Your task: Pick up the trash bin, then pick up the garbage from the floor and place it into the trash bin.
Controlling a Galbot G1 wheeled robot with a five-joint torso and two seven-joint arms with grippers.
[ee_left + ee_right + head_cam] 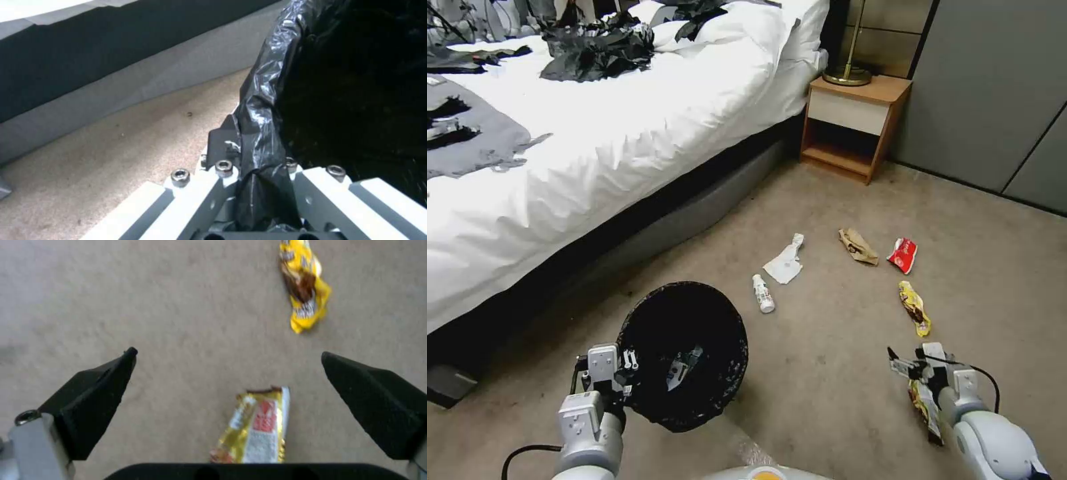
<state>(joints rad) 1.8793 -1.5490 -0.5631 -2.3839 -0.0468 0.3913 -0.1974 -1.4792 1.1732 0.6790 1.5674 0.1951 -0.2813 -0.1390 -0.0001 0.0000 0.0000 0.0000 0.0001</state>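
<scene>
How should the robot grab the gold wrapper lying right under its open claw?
Best from straight above, pinching across the narrow middle of the gold wrapper. It lies flat and long on the carpet, pointing lengthwise between the open right gripper fingers, so its two long edges probably already face them.

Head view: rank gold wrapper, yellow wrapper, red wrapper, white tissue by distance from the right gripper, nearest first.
Right gripper, open, hovers over the floor at lower right.
1. Gold wrapper: directly under the gripper.
2. Yellow wrapper: just ahead of it.
3. Red wrapper: farther ahead, toward the nightstand.
4. White tissue: ahead and off to the left, near the small white bottle.
</scene>
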